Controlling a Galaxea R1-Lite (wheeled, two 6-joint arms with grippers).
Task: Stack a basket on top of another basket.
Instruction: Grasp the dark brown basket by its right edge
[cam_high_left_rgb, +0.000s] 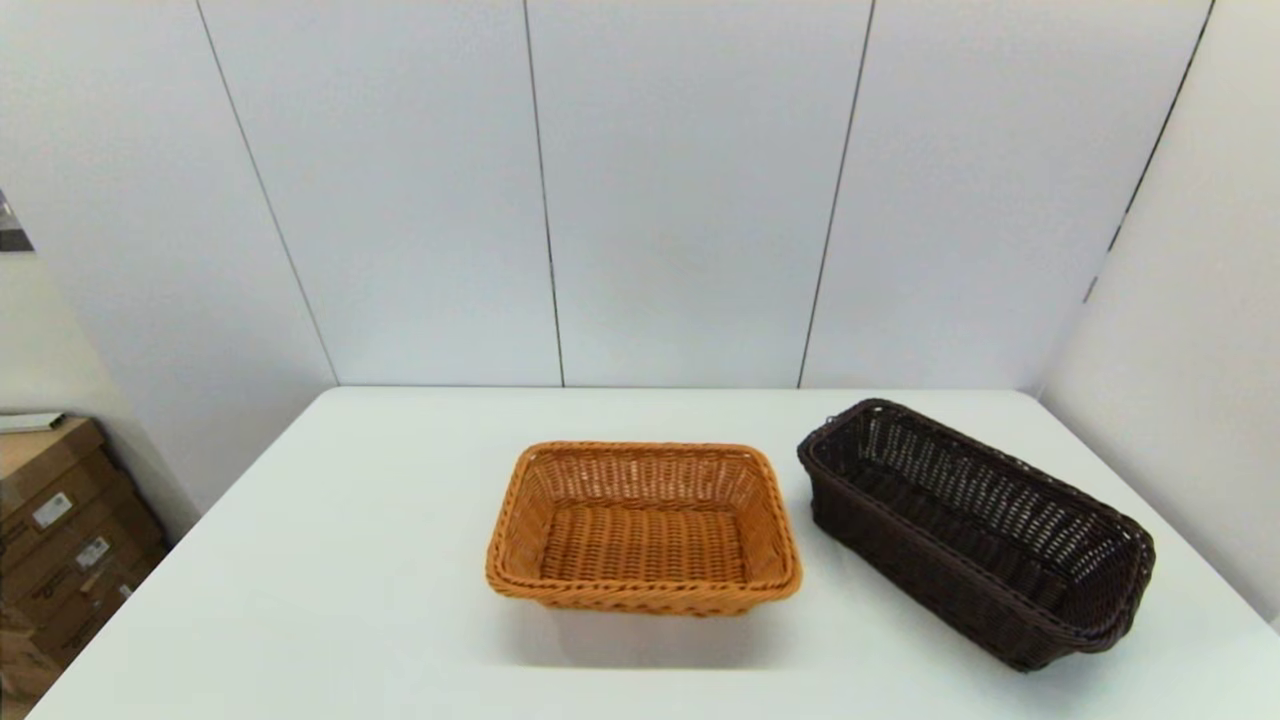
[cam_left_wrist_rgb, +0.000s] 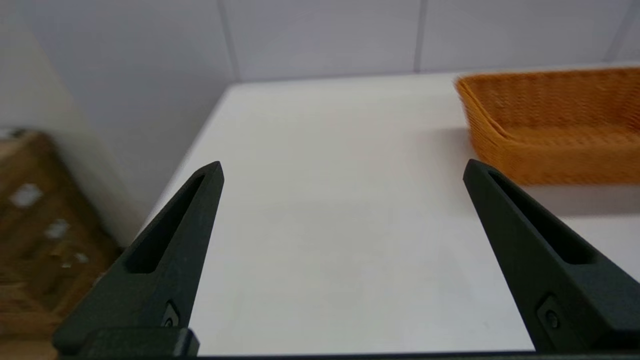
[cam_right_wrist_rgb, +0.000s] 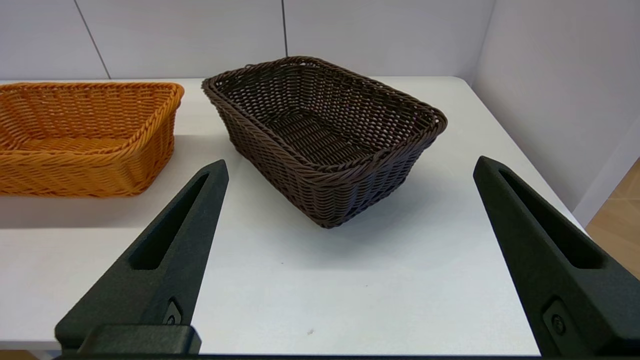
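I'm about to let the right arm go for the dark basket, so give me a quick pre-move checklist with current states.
1. Right gripper open, holding nothing: ok.
2. Dark brown basket upright on the table, empty: ok.
3. Orange basket upright, empty, ready to receive: ok.
4. Baskets apart, not touching: ok.
5. Left gripper open, away from both baskets: ok.
6. Dark basket sits squarely with the orange one: not ok, it is angled.

The left gripper (cam_left_wrist_rgb: 342, 170) and right gripper (cam_right_wrist_rgb: 350, 167) both hang with fingers spread wide, holding nothing.
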